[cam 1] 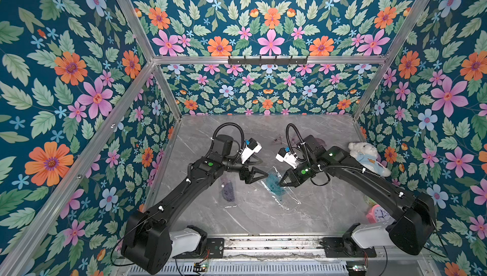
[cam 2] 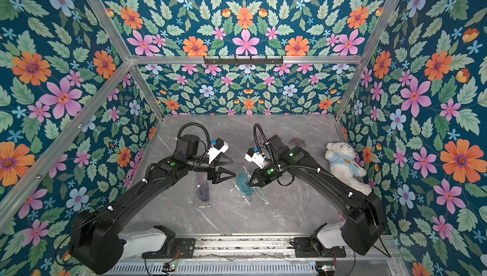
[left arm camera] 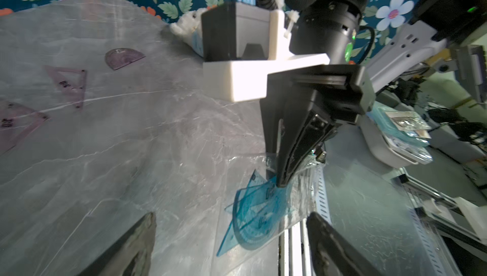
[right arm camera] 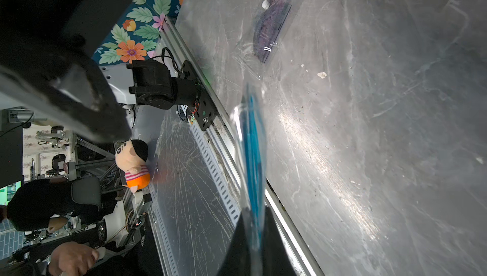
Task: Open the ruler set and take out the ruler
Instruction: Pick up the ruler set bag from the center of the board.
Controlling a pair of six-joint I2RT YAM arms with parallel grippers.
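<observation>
Ruler set is in the air above the tabletop's middle. One end is held up by the R claw [cam 1: 281, 183], which is clamped on it. L claw [cam 1: 263, 175] has its fingers spread, just beside the set and apparently not touching.

Step, I reckon: L should pinch film only at the sleeve [cam 1: 290, 198] mouth, not the blue pieces, w/ R gripping firm. Pull slowly so nothing tears.

Materials:
- Tabletop is grey marble-look, glossy, hard.
- Sleeve is thin, crinkly clear film.
- Inside is flat, stiff translucent blue plastic: half-round protractor [left arm camera: 258, 222] over a pointed set square [left arm camera: 226, 243].
</observation>
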